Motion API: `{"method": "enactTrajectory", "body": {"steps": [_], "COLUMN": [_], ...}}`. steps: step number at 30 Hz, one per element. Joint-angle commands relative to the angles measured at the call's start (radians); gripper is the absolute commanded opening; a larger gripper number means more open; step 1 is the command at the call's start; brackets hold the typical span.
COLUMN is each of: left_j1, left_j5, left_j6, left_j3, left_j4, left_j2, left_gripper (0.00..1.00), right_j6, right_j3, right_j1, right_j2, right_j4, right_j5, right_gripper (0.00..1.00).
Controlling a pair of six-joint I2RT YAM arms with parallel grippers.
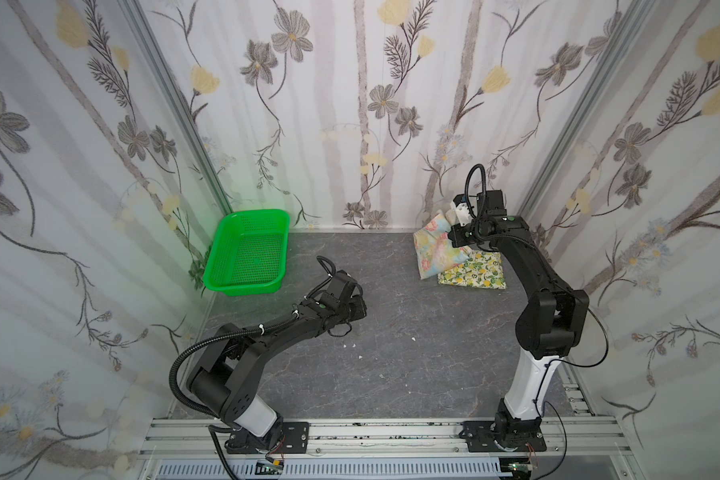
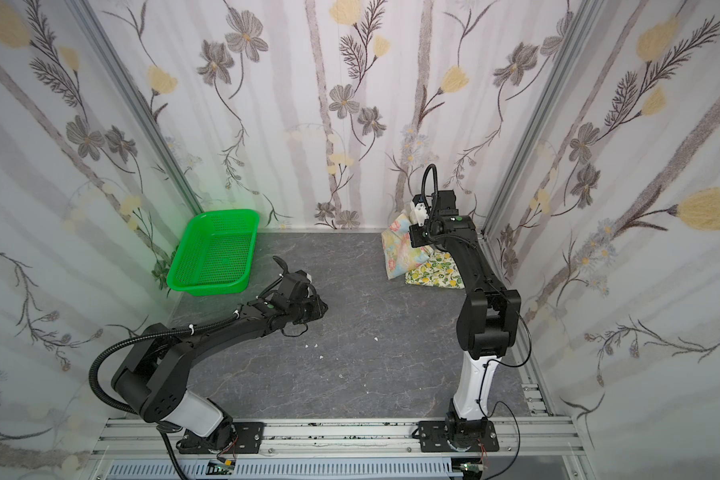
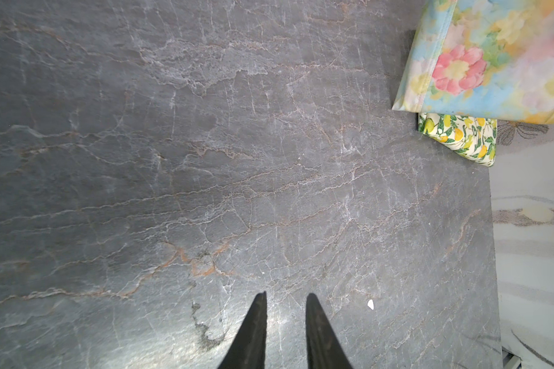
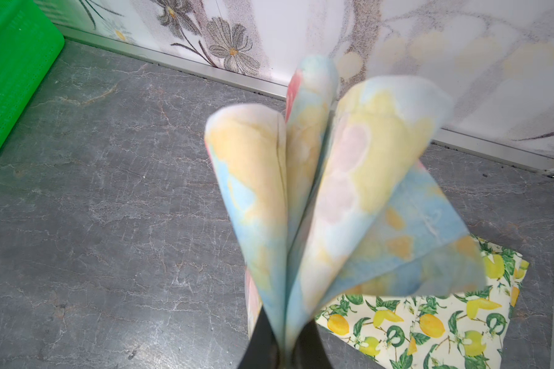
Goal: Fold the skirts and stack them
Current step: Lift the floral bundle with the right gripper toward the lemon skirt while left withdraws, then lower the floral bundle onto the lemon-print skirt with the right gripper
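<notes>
Two skirts lie at the table's back right corner. The folded lemon skirt [image 1: 474,274] [image 2: 435,276] [image 4: 429,329] lies flat. The pastel skirt [image 1: 435,247] [image 2: 400,253] [image 3: 493,57] rests partly on it, with its far end lifted. My right gripper [image 4: 285,346] is shut on that lifted end, and the cloth's folds [image 4: 333,191] fan out above the jaws. My left gripper [image 3: 286,295] hovers low over bare table near the middle. It is slightly open with nothing between its fingers. The lemon skirt's corner [image 3: 461,137] peeks out under the pastel one.
A green perforated basket [image 1: 250,214] [image 2: 221,214] [image 4: 13,80] stands at the back left against the wall. A few small white crumbs [image 1: 350,345] lie on the dark stone-patterned table [image 1: 412,332]. Flowered walls close in on three sides.
</notes>
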Motion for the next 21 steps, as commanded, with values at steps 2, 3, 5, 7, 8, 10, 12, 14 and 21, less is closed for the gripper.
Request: {"method": "enactTrajectory", "body": {"steps": [2,3,5,7,8,10,12,14,21], "left_j1": [0.001,0.001,0.003,0.004,0.004,0.004,0.005,0.005,0.006], "left_j5": [0.017,0.021,0.023,0.025,0.027,0.029,0.032,0.035,0.045], "left_j6": [-0.016,-0.016,-0.017,-0.019,-0.02,-0.029,-0.034,-0.037,-0.043], "left_j3": [0.014,0.017,0.019,0.021,0.021,0.022,0.025,0.026,0.034], "left_j4": [0.004,0.004,0.004,0.003,0.003,0.004,0.004,0.004,0.003], "left_j2": [0.006,0.007,0.009,0.014,0.017,0.024,0.031,0.035,0.052], "left_gripper": [0.25,0.24,0.25,0.24,0.25,0.25,0.24,0.24,0.24], "right_j6": [-0.04,-0.042,-0.045,-0.046,-0.05,-0.05,-0.056,-0.061,-0.077], "right_j3": [0.045,0.056,0.059,0.059,0.06,0.059,0.059,0.059,0.06], "right_j1": [-0.034,-0.043,-0.06,-0.075,-0.083,-0.096,-0.112,-0.125,-0.175], "right_j2": [-0.006,-0.002,-0.001,-0.002,-0.002,-0.002,-0.002,0.002,0.051], "right_j4": [0.004,-0.005,-0.013,-0.019,-0.024,-0.031,-0.038,-0.045,-0.086], "right_j5": [-0.08,-0.096,-0.132,-0.166,-0.182,-0.212,-0.237,-0.24,-0.278], "right_gripper": [0.0,0.0,0.0,0.0,0.0,0.0,0.0,0.0,0.0]}}
